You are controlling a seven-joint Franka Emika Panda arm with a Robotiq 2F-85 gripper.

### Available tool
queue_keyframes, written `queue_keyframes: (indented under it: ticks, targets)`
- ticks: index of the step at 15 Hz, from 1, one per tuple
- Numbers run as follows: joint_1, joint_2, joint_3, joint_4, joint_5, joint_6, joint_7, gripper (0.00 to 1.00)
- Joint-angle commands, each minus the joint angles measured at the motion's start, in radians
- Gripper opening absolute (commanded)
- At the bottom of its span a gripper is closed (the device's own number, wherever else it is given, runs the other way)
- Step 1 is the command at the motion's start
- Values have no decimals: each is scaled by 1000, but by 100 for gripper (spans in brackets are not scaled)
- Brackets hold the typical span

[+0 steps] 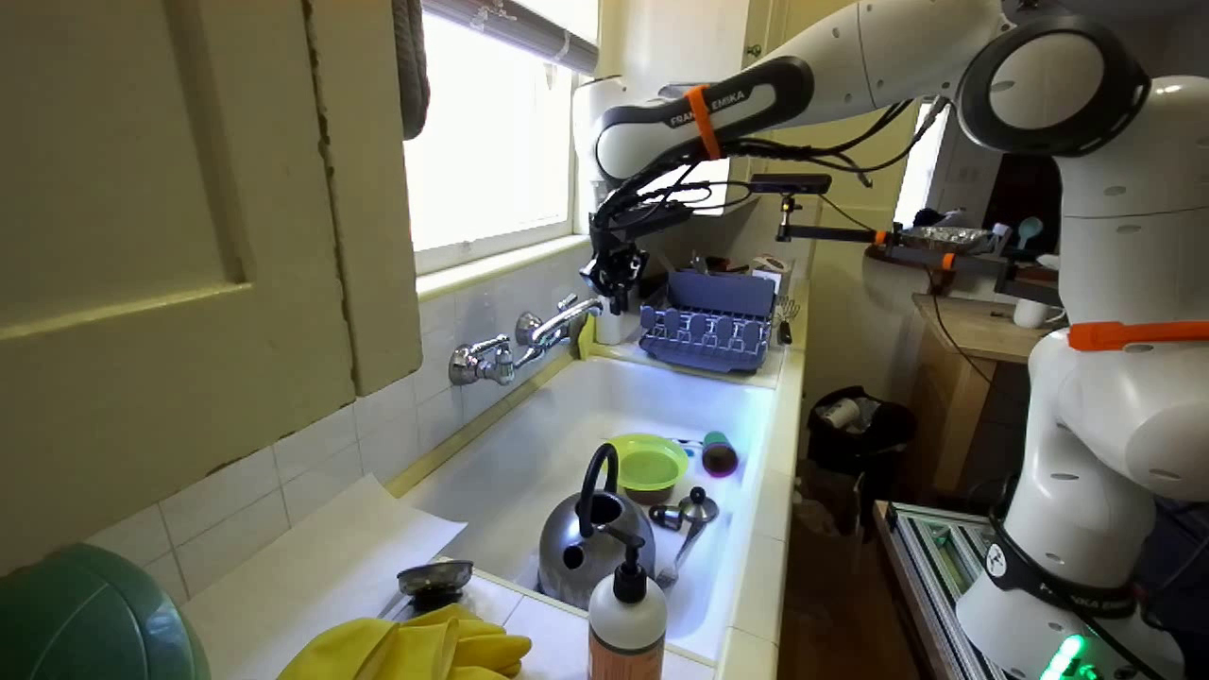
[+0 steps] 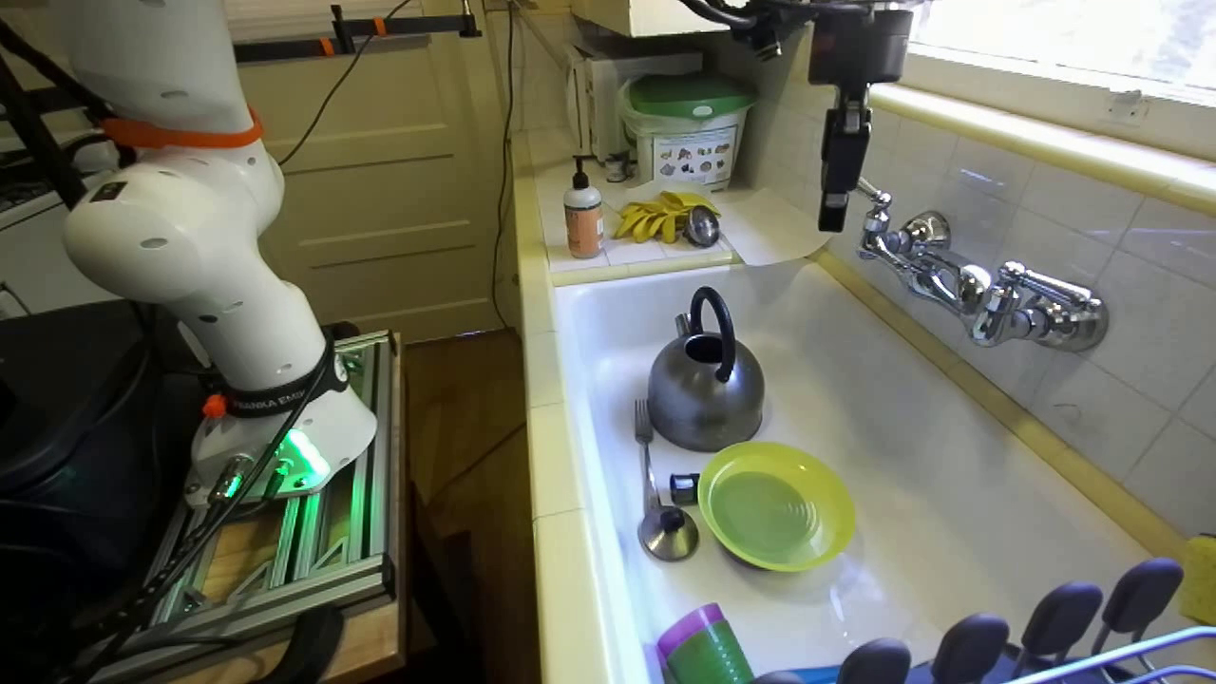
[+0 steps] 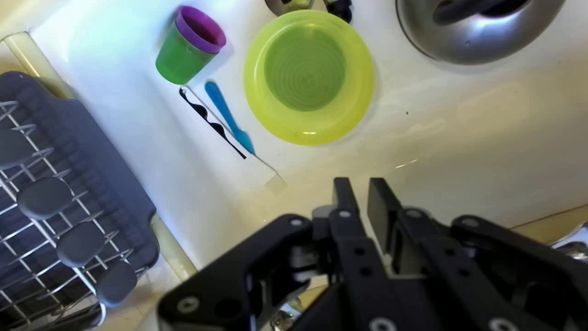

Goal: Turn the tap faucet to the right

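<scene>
The chrome tap faucet is mounted on the tiled wall above the sink in both exterior views (image 1: 484, 363) (image 2: 936, 275). In an exterior view its thin spout (image 1: 567, 319) points toward the dish rack. My gripper (image 1: 619, 300) hangs fingers down beside the spout's end there; I cannot tell whether they touch. In an exterior view the gripper (image 2: 834, 214) shows left of the tap's far handle (image 2: 874, 204). In the wrist view the gripper (image 3: 359, 181) has a narrow gap between its fingers and nothing in it. Chrome parts (image 3: 574, 249) show at the right edge there; the spout is mostly hidden.
The steel kettle (image 2: 706, 394), yellow-green bowl (image 2: 777, 508), and green and purple cups (image 2: 705, 646) are in the sink (image 2: 912, 408). A dish rack (image 1: 708, 326) stands at the far end. A soap bottle (image 1: 627, 619) and yellow gloves (image 1: 406, 647) lie on the counter. A cabinet is at left (image 1: 189, 189).
</scene>
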Motion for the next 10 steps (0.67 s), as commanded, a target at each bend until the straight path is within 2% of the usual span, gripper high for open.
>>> queue_keyframes:
  ticks: [1, 7, 8, 10]
  targets:
    - [14, -154, 33, -152, -16, 3, -97, 49]
    - [30, -287, 89, -245, 6, -27, -100, 95]
    - [31, -300, 96, -253, 11, -33, -97, 99]
    - [30, -311, 105, -253, 27, -60, -82, 100]
